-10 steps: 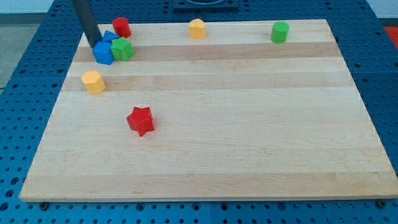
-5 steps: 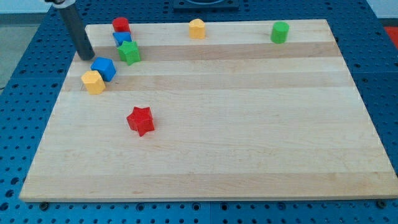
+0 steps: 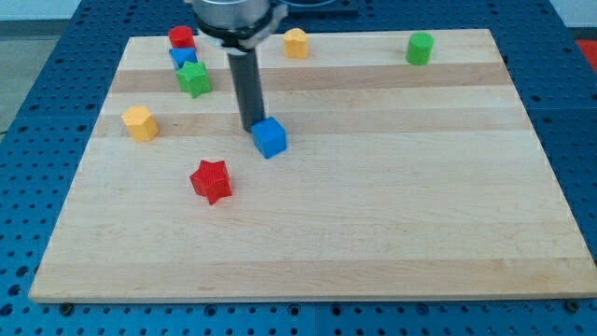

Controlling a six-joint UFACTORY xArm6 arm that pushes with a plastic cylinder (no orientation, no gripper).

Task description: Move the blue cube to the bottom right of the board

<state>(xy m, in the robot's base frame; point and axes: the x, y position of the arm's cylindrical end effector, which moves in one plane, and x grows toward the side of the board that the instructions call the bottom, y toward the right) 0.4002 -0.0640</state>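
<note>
The blue cube (image 3: 270, 138) lies on the wooden board (image 3: 373, 187), left of centre in the upper half. My tip (image 3: 254, 128) stands right against the cube's upper left side, touching it. The dark rod rises from there toward the view's top, where the arm's end blocks part of the board's top edge.
A red star (image 3: 211, 180) lies below and left of the cube. A yellow block (image 3: 140, 123) sits near the left edge. A green star (image 3: 195, 79), a second blue block (image 3: 184, 58) and a red block (image 3: 181, 38) cluster at top left. A yellow block (image 3: 296, 43) and a green cylinder (image 3: 420, 48) sit along the top.
The blue cube has slid right and down, away from the yellow block at the left. My tip has swept from the left edge to the cube's upper left side.
</note>
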